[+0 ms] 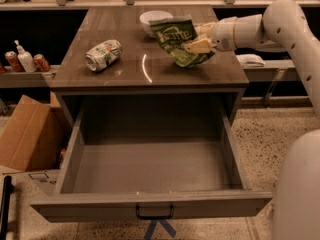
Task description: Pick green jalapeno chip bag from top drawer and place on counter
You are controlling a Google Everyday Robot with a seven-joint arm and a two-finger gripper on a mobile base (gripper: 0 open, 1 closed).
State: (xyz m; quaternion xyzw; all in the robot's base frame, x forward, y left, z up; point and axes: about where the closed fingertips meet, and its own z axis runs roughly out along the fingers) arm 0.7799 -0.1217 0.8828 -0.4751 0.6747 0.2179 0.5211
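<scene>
We look down on a grey-brown counter [125, 74] with the top drawer [70, 149] pulled wide open beneath it, its small black handle [155, 212] nearest us. We see nothing lying in the drawer.

The green jalapeno chip bag [175, 36] is up on the counter, at its back right part, just in front of a white bowl [152, 17]. The bag's long axis runs on a slant. Its dark top end, with the white lettering, points toward the back left. Its lighter green lower end points toward the front right corner.

The white arm reaches in from the right, and the gripper [196, 46] is at the bag's right edge, its tan fingers [199, 47] opening at the crinkled side of the bag.

A crushed green-and-white can [103, 54] lies on its side on the left part of the counter, well apart from the bag. A cardboard box [27, 134] sits on the floor to the left.
</scene>
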